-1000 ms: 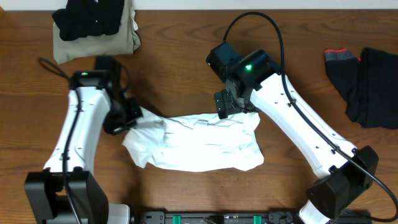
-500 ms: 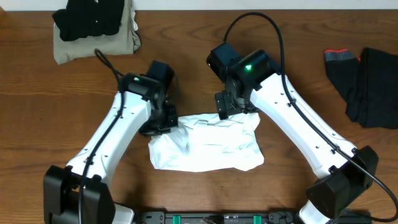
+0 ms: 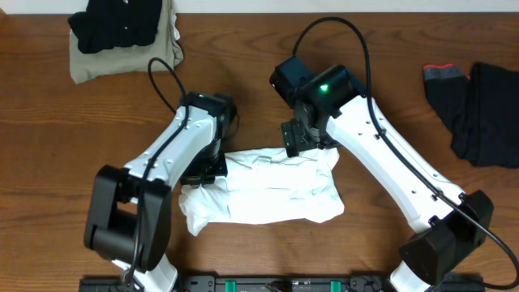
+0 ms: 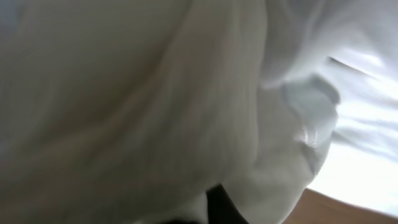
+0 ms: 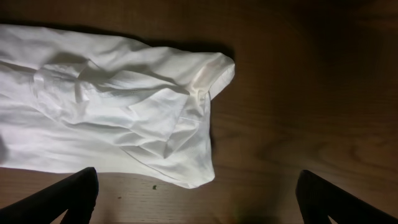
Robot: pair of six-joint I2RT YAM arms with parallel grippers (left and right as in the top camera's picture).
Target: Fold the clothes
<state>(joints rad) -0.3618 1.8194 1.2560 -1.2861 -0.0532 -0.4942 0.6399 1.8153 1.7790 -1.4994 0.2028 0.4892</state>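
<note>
The white shirt [image 3: 276,191] lies crumpled in the middle of the table, its left part bunched and doubled over. My left gripper [image 3: 212,168] sits on the shirt's left top edge. In the left wrist view white cloth [image 4: 155,93] fills the frame and wraps round a dark finger [image 4: 217,208], so the gripper looks shut on the shirt. My right gripper [image 3: 298,139] hovers at the shirt's top right edge. In the right wrist view its fingers [image 5: 199,193] are wide open and empty, with a shirt sleeve [image 5: 112,106] just ahead of them.
A folded khaki garment [image 3: 154,57] with a black garment [image 3: 117,24] on top lies at the back left. Black clothes [image 3: 491,113] and a dark piece with a red edge [image 3: 444,75] lie at the right. Bare wood surrounds the shirt.
My left arm has swung right and drawn the shirt's left edge in toward the middle, bunching the cloth. The right arm has stayed in place.
</note>
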